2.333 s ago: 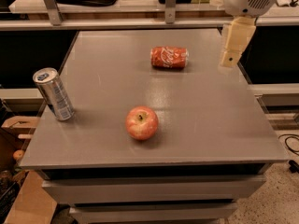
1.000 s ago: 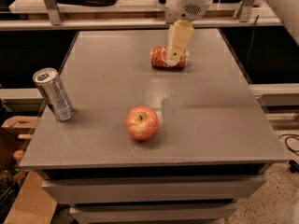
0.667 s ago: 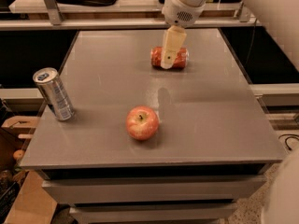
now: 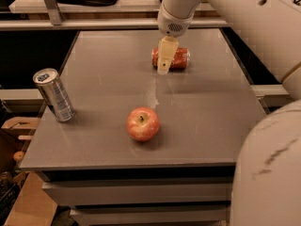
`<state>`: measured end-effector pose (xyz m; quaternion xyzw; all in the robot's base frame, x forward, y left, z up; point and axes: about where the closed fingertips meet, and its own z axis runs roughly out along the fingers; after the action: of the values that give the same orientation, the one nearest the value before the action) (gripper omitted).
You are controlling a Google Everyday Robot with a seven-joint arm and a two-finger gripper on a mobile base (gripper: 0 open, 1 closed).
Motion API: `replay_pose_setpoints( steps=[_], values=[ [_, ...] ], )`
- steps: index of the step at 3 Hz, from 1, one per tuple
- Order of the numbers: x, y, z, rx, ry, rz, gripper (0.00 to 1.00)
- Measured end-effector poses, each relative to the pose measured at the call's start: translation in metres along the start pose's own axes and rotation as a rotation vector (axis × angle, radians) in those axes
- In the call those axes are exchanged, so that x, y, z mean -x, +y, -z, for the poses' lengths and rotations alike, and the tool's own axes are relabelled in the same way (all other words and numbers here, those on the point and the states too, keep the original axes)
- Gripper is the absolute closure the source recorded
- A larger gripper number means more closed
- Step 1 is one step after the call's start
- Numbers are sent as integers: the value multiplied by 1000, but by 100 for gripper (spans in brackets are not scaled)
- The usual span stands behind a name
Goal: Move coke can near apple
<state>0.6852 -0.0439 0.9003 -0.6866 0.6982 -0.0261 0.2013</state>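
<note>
The coke can is a red can with white script, lying on its side at the far middle of the grey table. The apple, red with yellowish patches, sits nearer the front edge, well apart from the can. My gripper hangs from the white arm and points down over the left end of the coke can, partly covering it. Whether it touches the can does not show.
A taller silver-and-blue can stands upright near the table's left edge. The white arm fills the right side of the view. A shelf with clutter runs behind the table. A cardboard box sits on the floor at lower left.
The arm has swung from the table's right edge leftward and the gripper now hangs lower over the left end of the coke can. The can, apple and silver can have not moved.
</note>
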Motion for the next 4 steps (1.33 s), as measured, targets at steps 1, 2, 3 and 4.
replay_pose_setpoints(
  steps=[1,2,3,4],
  values=[
    [-8,-3,-17,19,15,-11,0],
    [-20,-4,-31,41,23,-34,0],
    [-30,-2,-39,55,27,-52,16],
    [-37,-4,-40,57,26,-57,39]
  ],
)
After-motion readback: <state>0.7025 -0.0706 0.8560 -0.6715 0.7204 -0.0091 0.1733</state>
